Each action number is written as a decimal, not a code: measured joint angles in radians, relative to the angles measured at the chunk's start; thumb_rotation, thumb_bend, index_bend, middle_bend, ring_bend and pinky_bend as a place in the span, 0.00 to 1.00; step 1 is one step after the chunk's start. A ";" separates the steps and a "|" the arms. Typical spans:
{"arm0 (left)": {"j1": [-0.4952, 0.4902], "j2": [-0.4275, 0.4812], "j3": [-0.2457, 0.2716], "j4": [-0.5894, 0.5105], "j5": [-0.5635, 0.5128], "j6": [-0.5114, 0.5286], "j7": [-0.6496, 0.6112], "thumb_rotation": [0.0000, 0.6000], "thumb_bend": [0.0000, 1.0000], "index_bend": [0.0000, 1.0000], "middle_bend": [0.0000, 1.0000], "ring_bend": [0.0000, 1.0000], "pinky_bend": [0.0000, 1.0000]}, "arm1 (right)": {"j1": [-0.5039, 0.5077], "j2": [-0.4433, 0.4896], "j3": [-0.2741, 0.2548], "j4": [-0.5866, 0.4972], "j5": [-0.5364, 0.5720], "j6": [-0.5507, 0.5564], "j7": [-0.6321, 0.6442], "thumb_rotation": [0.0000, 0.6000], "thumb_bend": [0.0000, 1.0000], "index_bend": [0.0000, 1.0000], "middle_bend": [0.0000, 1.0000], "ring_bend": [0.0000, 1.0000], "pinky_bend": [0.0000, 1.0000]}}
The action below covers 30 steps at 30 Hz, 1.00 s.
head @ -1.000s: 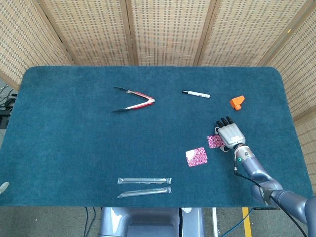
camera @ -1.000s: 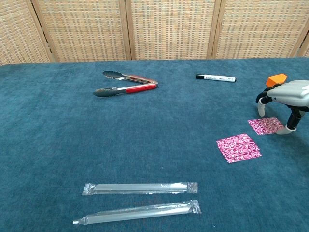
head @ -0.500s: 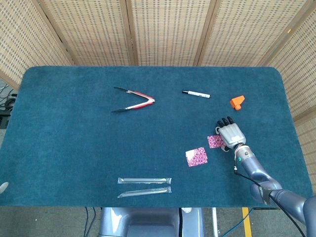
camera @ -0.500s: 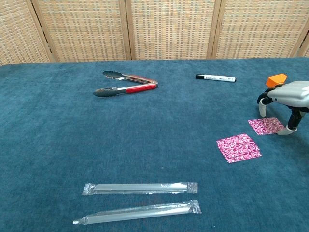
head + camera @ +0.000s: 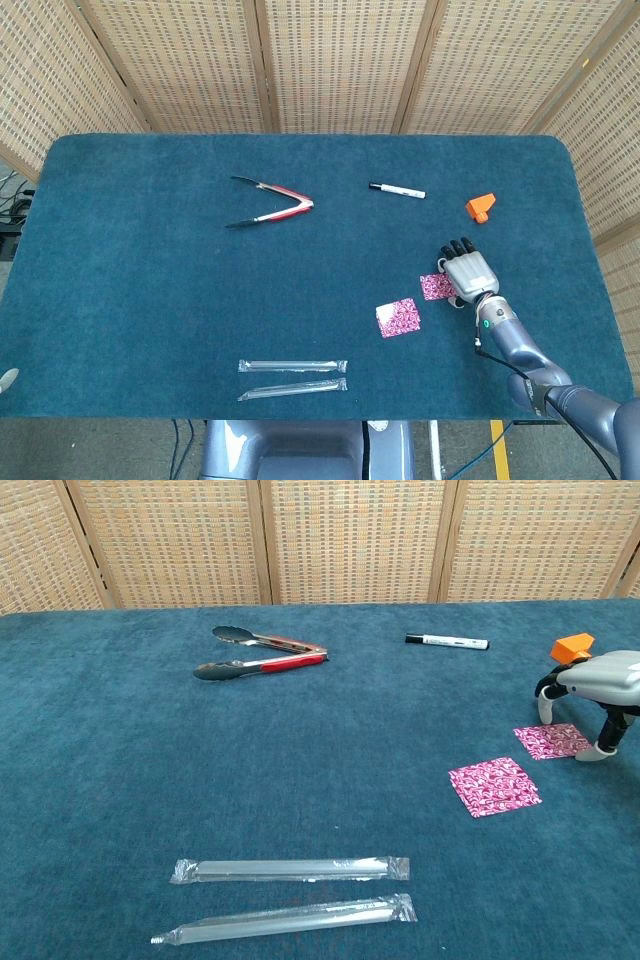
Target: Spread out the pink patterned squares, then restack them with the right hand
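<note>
Two pink patterned squares lie apart on the blue cloth. The larger-looking one [image 5: 398, 317] [image 5: 494, 786] lies flat nearer the front. The other square [image 5: 436, 287] [image 5: 550, 740] lies just right of it and further back. My right hand [image 5: 467, 270] [image 5: 600, 675] arches over that square's right side with its fingers spread and pointing down. One fingertip [image 5: 598, 752] stands at the square's right corner. The hand holds nothing. Only a tip of my left hand shows, at the left edge of the head view.
Red-handled tongs [image 5: 270, 202] [image 5: 262, 660] lie at the back left and a white marker [image 5: 396, 190] [image 5: 446, 641] at the back centre. An orange block [image 5: 480, 206] [image 5: 573, 646] sits just behind my right hand. Two clear plastic sleeves [image 5: 292, 366] [image 5: 290, 869] lie near the front edge.
My right hand has drifted slightly to the right over the far square. Both squares lie where they were.
</note>
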 measured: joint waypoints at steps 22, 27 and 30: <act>0.002 -0.003 0.000 0.007 -0.002 0.000 -0.007 1.00 0.12 0.08 0.00 0.00 0.00 | -0.002 -0.004 0.009 0.000 -0.006 0.013 -0.003 1.00 0.36 0.44 0.17 0.00 0.00; 0.003 -0.003 0.000 0.007 -0.003 0.001 -0.007 1.00 0.12 0.08 0.00 0.00 0.00 | -0.001 0.002 0.012 -0.009 -0.007 0.015 -0.004 1.00 0.36 0.44 0.17 0.00 0.00; 0.003 -0.003 0.000 0.008 -0.002 0.002 -0.007 1.00 0.12 0.08 0.00 0.00 0.00 | 0.000 0.007 0.013 -0.017 -0.008 0.016 -0.004 1.00 0.36 0.44 0.17 0.00 0.00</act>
